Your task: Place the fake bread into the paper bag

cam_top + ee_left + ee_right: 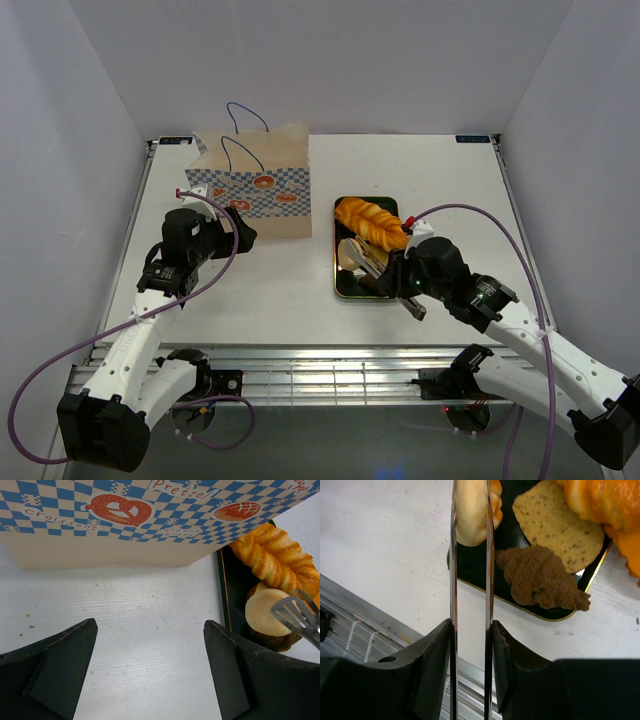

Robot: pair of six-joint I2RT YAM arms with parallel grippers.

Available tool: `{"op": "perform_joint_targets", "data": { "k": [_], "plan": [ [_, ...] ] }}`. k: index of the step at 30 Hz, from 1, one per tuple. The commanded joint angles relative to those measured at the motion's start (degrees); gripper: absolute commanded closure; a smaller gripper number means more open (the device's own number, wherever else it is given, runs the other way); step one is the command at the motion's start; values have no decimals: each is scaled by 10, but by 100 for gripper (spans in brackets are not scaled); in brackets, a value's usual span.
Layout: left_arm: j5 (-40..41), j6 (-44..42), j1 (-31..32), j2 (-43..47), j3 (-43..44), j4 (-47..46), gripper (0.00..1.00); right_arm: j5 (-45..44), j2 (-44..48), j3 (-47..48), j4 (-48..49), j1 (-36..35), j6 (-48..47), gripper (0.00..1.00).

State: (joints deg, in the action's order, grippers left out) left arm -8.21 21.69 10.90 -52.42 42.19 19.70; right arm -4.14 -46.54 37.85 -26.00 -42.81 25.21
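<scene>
The paper bag point(262, 190) stands upright at the back left; its checkered band fills the top of the left wrist view point(150, 520). The fake bread lies in a dark green tray point(341, 282): an orange twisted loaf point(372, 222) point(277, 557), a pale round roll point(470, 515) point(267, 611), a brown croissant point(540, 577) and a tan slice point(557, 525). My right gripper point(471, 630) point(400, 280) is shut on metal tongs point(453, 580), whose two arms flank the pale roll. My left gripper point(150, 635) point(240, 232) is open and empty, over the table beside the bag's front.
The tray's gold rim point(520, 607) lies just ahead of my right fingers. The table's metal front rail point(320, 360) runs along the near edge. White walls enclose the table on three sides.
</scene>
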Motion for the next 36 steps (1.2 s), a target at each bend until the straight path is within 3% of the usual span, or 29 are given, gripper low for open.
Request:
{"op": "perform_joint_targets", "data": {
  "k": [1,16,28,36],
  "plan": [
    [-8,1,2,6,23,-3,2,-14,13,65,31,0,-9,58],
    [-3,1,2,4,24,-2,2,-39,-89,282,89,0,-60,56],
    [-8,1,2,3,24,-4,2,3,-253,474,162,-1,-90,50],
    [-6,1,2,2,24,-3,2,21,-362,537,163,0,-97,48]
  ]
}}
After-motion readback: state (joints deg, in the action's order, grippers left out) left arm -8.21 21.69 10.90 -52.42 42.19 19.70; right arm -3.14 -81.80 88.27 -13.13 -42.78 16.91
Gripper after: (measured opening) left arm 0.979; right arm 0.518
